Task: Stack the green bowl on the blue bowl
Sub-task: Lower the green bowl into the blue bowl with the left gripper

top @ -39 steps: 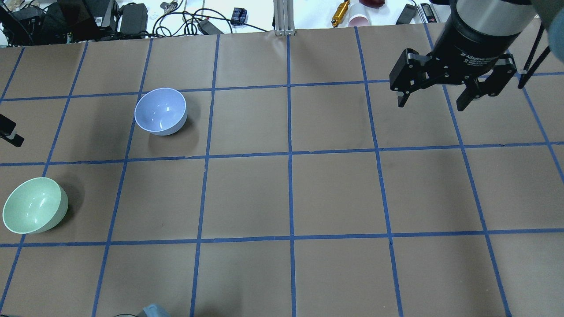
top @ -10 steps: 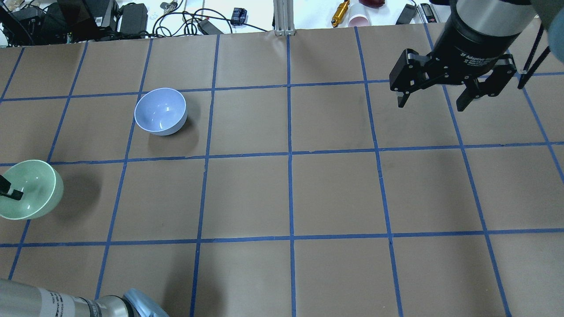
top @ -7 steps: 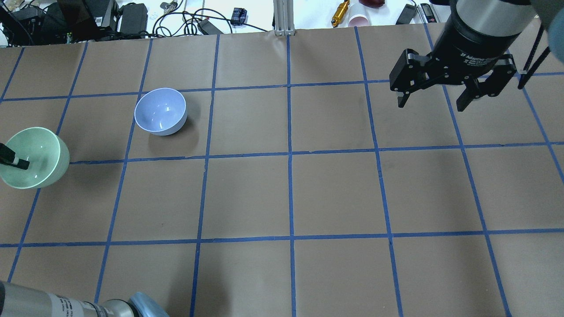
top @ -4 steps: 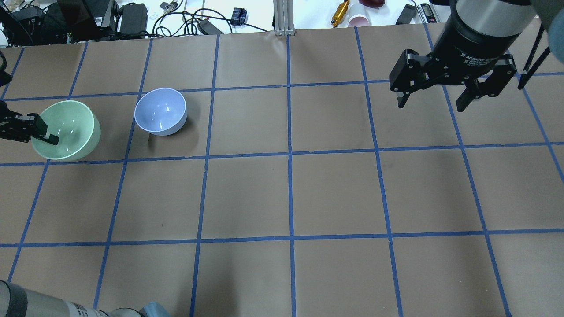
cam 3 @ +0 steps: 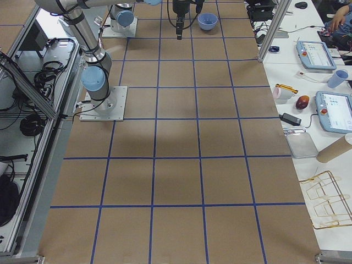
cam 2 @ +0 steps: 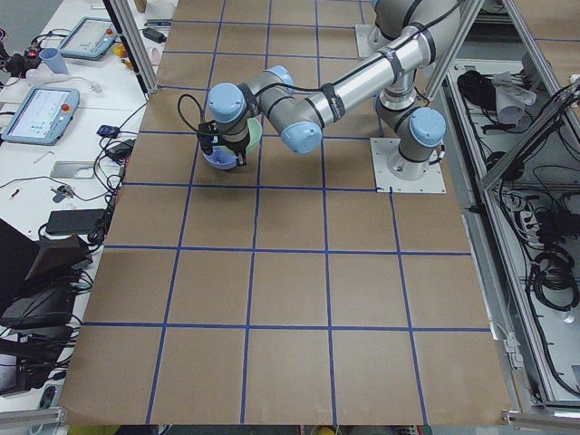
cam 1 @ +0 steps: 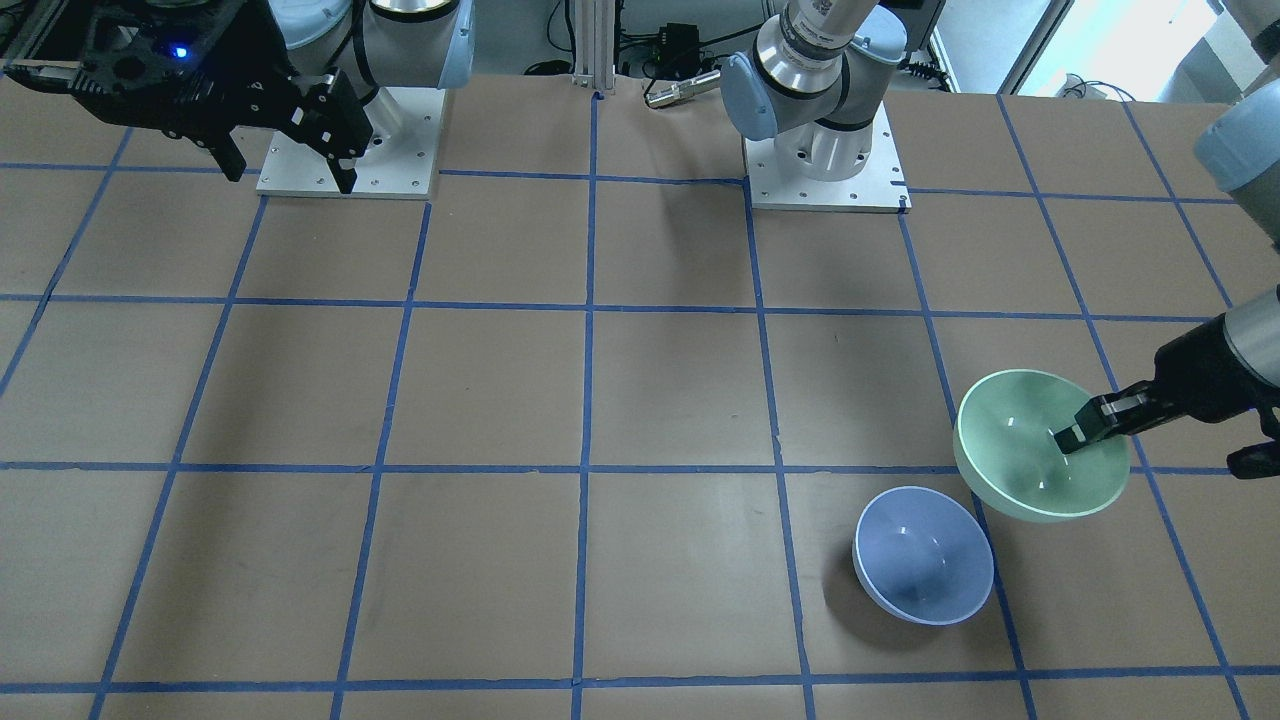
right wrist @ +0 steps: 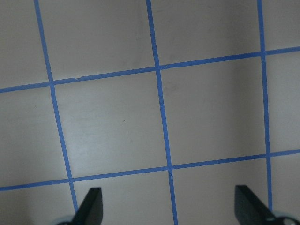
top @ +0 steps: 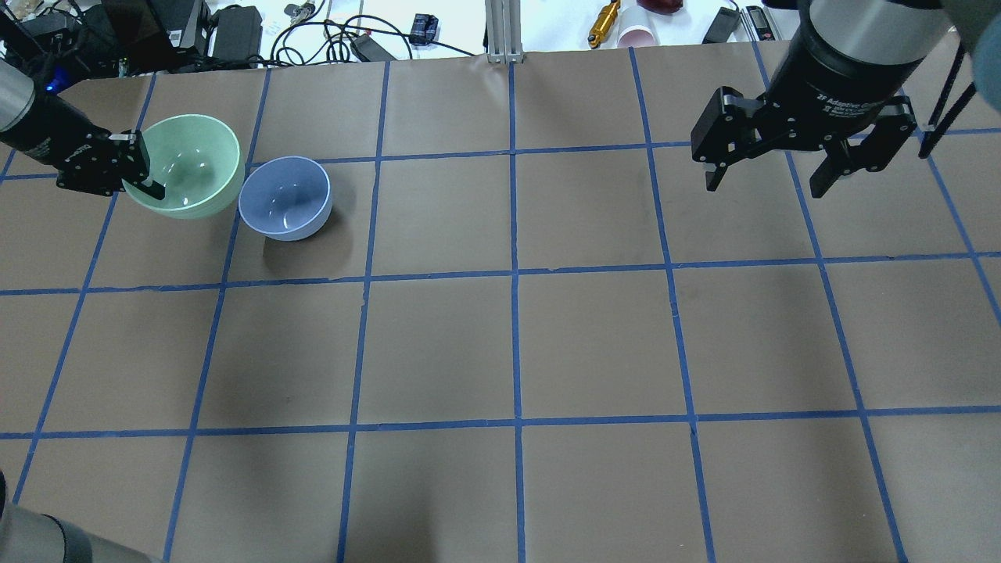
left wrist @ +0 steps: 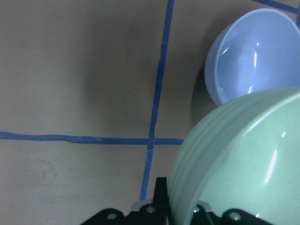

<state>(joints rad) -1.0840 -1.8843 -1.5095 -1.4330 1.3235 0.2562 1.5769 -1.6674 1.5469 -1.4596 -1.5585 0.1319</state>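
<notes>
While the left pincer (top: 145,181) is clamped on the rim of the green bowl (top: 191,160), one finger inside the wall and the other outside it, the bowl hangs mouth-up on the side away from the arm. It looks to be raised off the desk (top: 594,336), judging by the shadow lying apart from it. The blue bowl (top: 285,197) stands upright on the desk just beside it; in the left wrist view the green bowl's edge already overlaps a little of the blue rim, yet the two are not centred on one another. The step in hand seems to be the carry across, with the lowering not yet done. As glossy plastic, the green bowl is probably light and stiff but slippery, and a pinch at a single spot on the rim may let it tip or slide between the pads, so a firm bite well down the wall and a slow, level descent would suit. The right pincer (top: 768,186) hangs well apart over the other end of the desk, jaws spread wide and empty.
</notes>
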